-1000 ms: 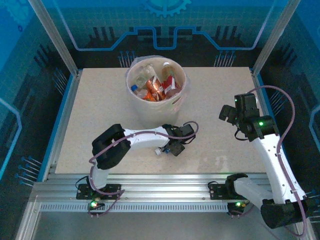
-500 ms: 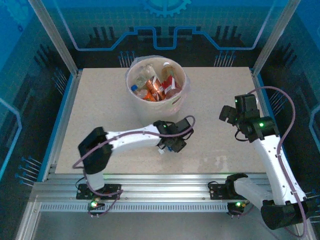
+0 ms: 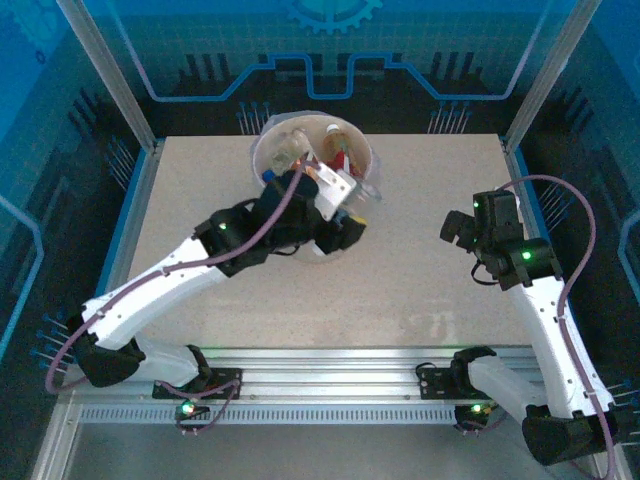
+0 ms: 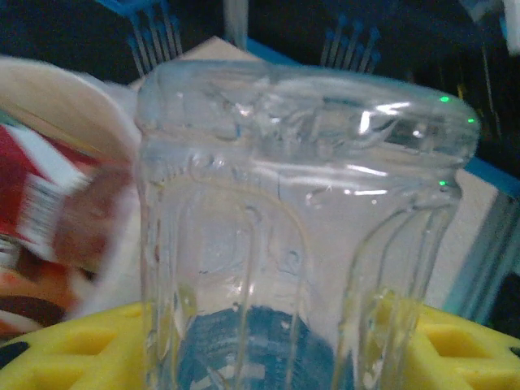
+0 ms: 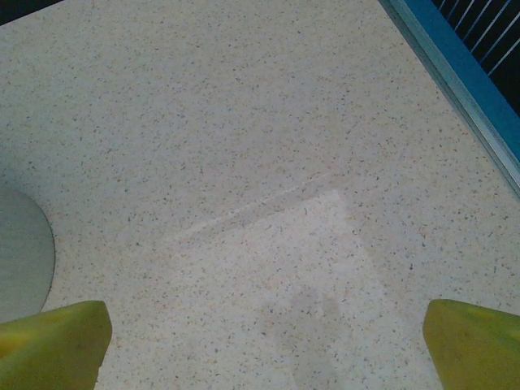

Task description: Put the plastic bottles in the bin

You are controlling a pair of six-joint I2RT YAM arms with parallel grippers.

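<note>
Nearest the arm bases, the right gripper (image 3: pixel 462 230) hangs over the bare right side of the speckled beige table (image 3: pixel 200 210). Its 2 yellow fingers (image 5: pixel 49 341) are spread wide with nothing between them. It sits well apart from the bin, probably to leave the other arm room. Farther in, the left gripper (image 3: pixel 350 200) is at the near-right edge of the round white bin (image 3: pixel 256 158), which is lined with a clear bag and stands at the middle of the table's far side. Its jaws are closed onto a clear ribbed plastic bottle (image 4: pixel 301 203). In the left wrist view the blue-labelled part sits clamped between the yellow fingers, and the wide rounded end juts out beyond their tips, just beside the bin's pale peach inside. Held there, the bottle is not yet ready for release, as it is still outside the rim. Inside the bin lie several red- and orange-labelled bottles (image 4: pixel 49 203).
</note>
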